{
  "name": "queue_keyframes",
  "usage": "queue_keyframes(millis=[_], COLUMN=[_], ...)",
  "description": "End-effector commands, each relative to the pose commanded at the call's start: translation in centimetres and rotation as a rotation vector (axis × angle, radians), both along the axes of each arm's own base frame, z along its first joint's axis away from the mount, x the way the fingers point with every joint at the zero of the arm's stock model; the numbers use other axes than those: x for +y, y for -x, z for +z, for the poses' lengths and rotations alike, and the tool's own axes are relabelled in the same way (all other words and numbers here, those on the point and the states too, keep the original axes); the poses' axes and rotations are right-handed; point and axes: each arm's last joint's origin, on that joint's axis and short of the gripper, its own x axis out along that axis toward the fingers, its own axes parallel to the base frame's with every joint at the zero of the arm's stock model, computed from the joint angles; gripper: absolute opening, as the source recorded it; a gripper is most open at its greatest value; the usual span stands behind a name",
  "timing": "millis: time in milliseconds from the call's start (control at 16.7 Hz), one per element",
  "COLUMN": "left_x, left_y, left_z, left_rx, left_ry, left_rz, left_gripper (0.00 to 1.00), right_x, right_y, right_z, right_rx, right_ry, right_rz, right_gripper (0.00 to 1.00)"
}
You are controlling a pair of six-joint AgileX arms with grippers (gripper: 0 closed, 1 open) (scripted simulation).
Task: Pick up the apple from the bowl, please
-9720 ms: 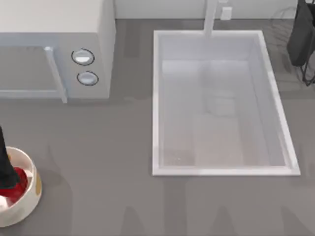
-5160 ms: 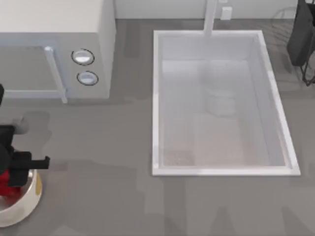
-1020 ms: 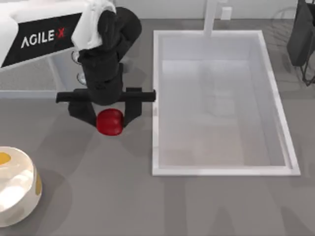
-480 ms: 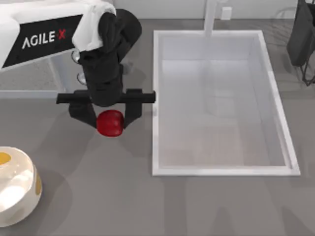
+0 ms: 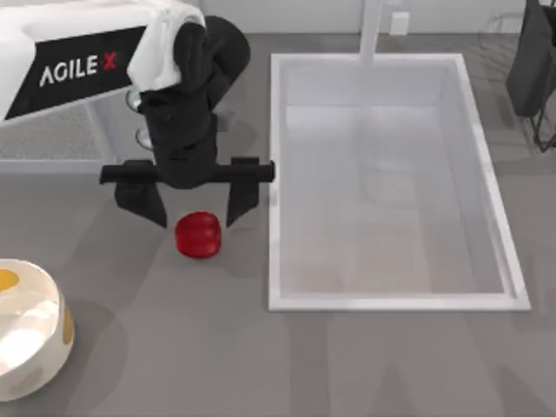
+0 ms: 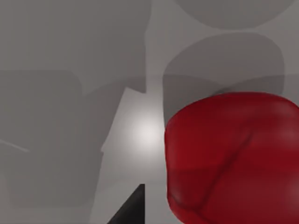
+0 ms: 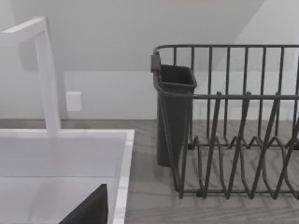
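Heads up: your left gripper [image 5: 195, 201] fingers spread wide, apple [image 5: 199, 234] loose on counter [image 5: 174, 347] below, well apart from bowl [image 5: 30, 334]. Right gripper fingers: can't tell.

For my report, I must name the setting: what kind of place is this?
Most likely a kitchen counter: a sink with a faucet, a microwave beside it, and a dish rack.

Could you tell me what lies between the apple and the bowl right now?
Nothing: in the top view, bare grey counter separates the apple from the bowl.
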Motion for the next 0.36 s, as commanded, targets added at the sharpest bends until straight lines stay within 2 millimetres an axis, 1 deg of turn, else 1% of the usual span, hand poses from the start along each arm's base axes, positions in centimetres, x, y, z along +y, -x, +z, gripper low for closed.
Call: queue_keyframes(millis=[60, 360], left_x=[0.0, 0.0], left_y=[0.0, 0.0], left_z=[0.0, 0.0], left_rx=[0.0, 0.0], left_ry=[0.0, 0.0], left_rz=[0.0, 0.0], left_gripper=[1.0, 1.0], right_x=[0.0, 0.0], right_y=[0.0, 0.0], right_z=[0.0, 0.0], right_rx=[0.0, 0.0], right_ry=[0.0, 0.0], right_rz=[0.0, 0.0], right_gripper=[1.0, 1.0])
